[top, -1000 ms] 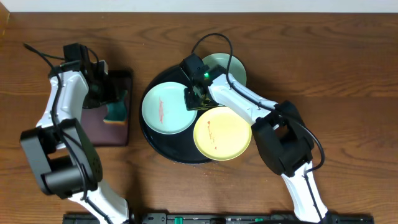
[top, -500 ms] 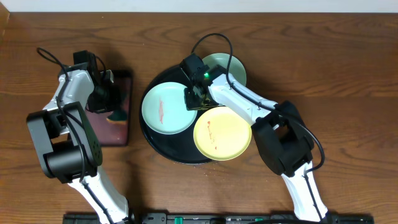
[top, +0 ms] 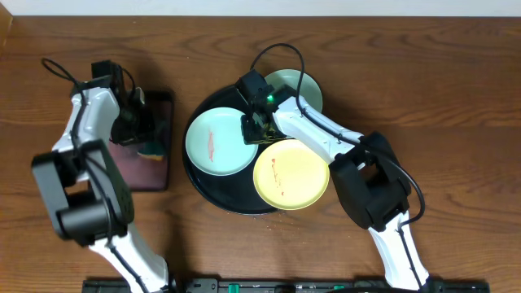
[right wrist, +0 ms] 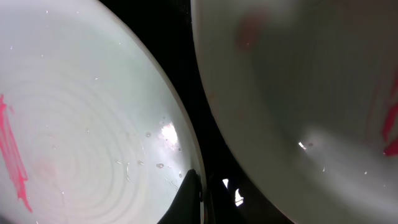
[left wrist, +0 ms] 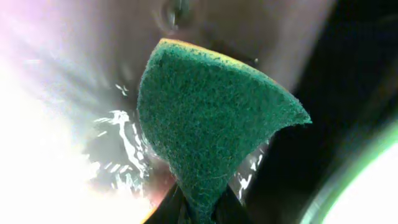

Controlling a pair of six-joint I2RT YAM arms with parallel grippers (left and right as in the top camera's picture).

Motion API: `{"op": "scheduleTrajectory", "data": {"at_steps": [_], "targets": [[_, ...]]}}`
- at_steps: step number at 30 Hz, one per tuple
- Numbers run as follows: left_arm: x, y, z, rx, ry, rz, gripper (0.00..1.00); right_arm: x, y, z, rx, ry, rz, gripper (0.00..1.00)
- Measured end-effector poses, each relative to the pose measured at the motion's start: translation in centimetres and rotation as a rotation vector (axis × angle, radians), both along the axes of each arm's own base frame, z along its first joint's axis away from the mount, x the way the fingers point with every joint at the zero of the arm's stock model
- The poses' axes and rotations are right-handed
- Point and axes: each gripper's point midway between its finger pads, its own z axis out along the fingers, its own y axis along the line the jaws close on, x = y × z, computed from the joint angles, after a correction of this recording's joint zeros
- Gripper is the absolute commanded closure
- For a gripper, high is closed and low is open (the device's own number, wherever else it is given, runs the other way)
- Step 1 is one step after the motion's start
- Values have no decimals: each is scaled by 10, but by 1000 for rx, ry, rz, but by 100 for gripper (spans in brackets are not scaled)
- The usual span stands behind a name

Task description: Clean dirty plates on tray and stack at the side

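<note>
Three plates lie on the black tray (top: 213, 192): a blue-green plate (top: 216, 140) with a red smear at its left, a yellow plate (top: 291, 173) at the front right, and a pale green plate (top: 298, 85) at the back. My right gripper (top: 259, 129) is shut on the right rim of the blue-green plate (right wrist: 81, 124), one finger (right wrist: 189, 193) lying on top of it (right wrist: 200, 199). A second smeared plate (right wrist: 311, 93) fills the right of that view. My left gripper (top: 140, 130) is shut on a green sponge (left wrist: 211, 124), which is pinched at its lower end (left wrist: 202, 210).
A dark maroon rectangular tray (top: 138, 169) lies left of the black tray, with the sponge (top: 152, 147) over it. Brown wood tabletop (top: 440, 89) spreads to the right and behind. A cable (top: 281, 50) loops above the right arm.
The left gripper has shut on the sponge over the maroon tray, and the left arm has shifted a little. The right arm and the plates have not moved.
</note>
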Motion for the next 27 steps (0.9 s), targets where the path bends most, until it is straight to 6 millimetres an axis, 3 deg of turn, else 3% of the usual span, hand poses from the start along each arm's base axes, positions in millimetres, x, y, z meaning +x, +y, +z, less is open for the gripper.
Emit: {"op": "scheduleTrajectory", "data": {"at_steps": [5, 9, 27], "targets": [[0, 6, 64, 70, -134, 13, 93, 0, 0, 0, 0, 0, 0, 99], [-3, 12, 92, 121, -184, 27, 93, 0, 0, 0, -1, -1, 3, 99], [-5, 17, 90, 139, -168, 58, 92, 0, 1, 0, 2, -3, 16, 99]]}}
